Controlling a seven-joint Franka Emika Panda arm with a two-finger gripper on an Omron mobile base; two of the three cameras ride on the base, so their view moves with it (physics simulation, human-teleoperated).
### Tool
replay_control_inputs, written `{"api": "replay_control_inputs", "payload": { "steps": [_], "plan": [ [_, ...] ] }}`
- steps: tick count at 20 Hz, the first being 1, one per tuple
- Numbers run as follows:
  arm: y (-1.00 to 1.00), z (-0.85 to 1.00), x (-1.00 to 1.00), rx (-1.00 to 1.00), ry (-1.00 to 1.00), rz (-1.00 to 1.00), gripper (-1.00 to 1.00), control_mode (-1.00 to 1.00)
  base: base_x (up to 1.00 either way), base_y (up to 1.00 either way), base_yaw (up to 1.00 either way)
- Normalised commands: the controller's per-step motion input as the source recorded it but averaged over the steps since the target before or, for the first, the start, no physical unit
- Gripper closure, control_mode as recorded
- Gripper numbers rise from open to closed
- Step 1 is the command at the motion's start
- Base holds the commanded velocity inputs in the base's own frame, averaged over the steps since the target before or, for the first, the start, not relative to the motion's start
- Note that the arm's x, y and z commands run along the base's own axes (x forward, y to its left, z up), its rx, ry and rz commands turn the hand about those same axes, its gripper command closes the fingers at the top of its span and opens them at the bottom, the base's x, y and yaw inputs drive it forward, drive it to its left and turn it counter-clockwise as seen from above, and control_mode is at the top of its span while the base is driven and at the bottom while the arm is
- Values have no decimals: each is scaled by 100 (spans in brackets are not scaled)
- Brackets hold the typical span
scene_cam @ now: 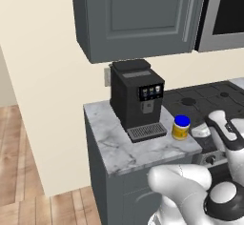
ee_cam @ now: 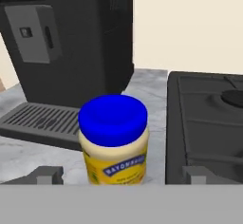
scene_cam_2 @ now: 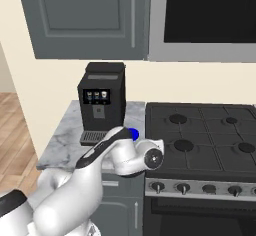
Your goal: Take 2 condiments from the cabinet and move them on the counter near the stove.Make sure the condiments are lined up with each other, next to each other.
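One condiment, a squat yellow jar with a blue lid [ee_cam: 114, 140], stands upright on the narrow marble counter [scene_cam: 119, 148] between the coffee machine and the stove [scene_cam: 205, 97]. My gripper [ee_cam: 122, 174] is open and level with the jar. One fingertip [ee_cam: 47, 174] is on each side of the jar, with a gap on both sides. The same jar [scene_cam: 181, 127] shows in the left base view, right in front of my hand. In the right base view only the jar's blue lid [scene_cam_2: 133, 134] peeks over my arm. The cabinet [scene_cam: 138, 19] hangs above with its door shut.
A black coffee machine [scene_cam: 136, 97] with a drip tray [ee_cam: 42, 121] takes up the middle of the counter, close to the left of the jar. A microwave [scene_cam_2: 205, 20] hangs over the stove [scene_cam_2: 205, 130]. The counter's left and front edges drop to a wooden floor [scene_cam: 19, 157].
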Motion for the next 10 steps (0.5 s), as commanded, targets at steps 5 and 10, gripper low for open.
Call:
{"api": "replay_control_inputs", "payload": {
  "steps": [5,10],
  "plan": [
    [-25,35,-72,0,0,0,-100,-100,0,0,0],
    [-7,63,-77,0,3,0,-100,-100,0,0,0]
  ]
}}
